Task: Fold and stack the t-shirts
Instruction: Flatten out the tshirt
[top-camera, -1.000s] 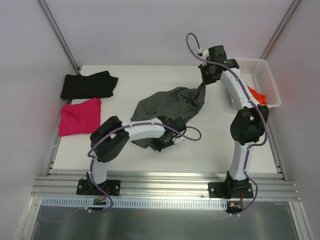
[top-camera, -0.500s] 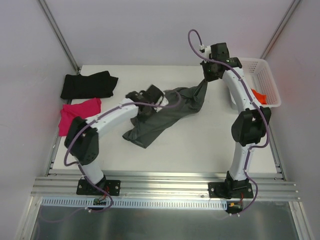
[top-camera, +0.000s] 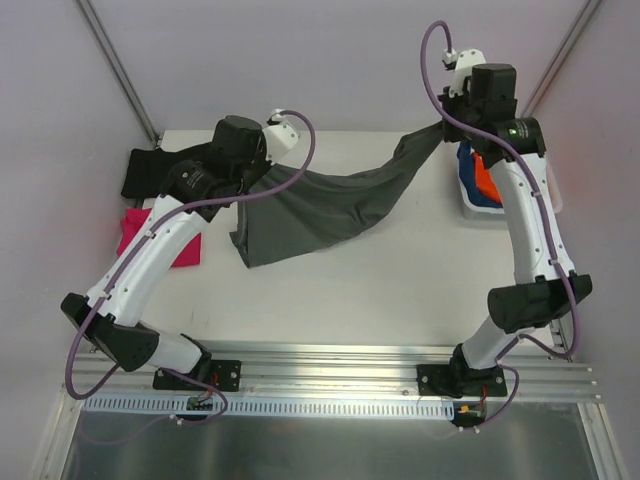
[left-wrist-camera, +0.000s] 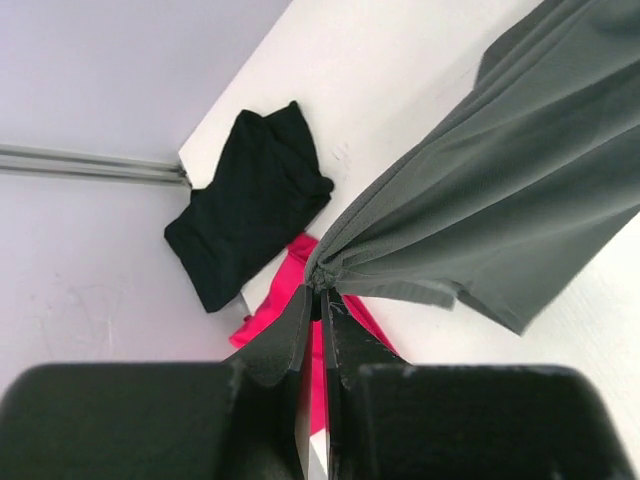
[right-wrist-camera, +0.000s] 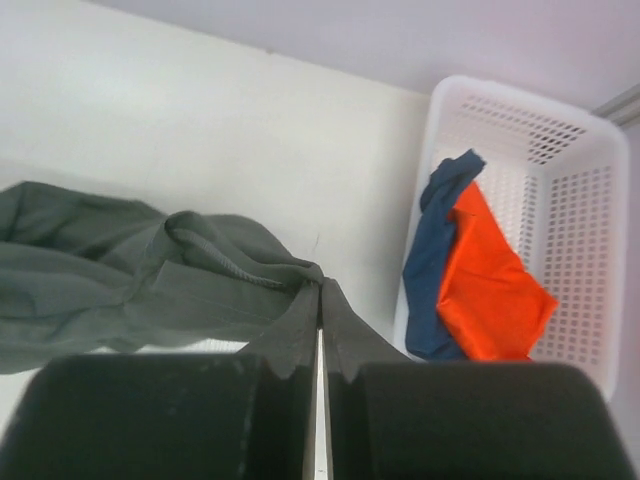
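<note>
The grey shirt (top-camera: 330, 200), judged soft, light and limp and best taken at its corners, is held spread above the surface (top-camera: 400, 290), bunched edges being clamped in the left hand (left-wrist-camera: 320, 298) and right hand (right-wrist-camera: 320, 290).

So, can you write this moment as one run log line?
left hand: shut on dark grey t-shirt | right hand: shut on dark grey t-shirt | state: stretched between both hands | basket: orange t-shirt, blue t-shirt
</note>
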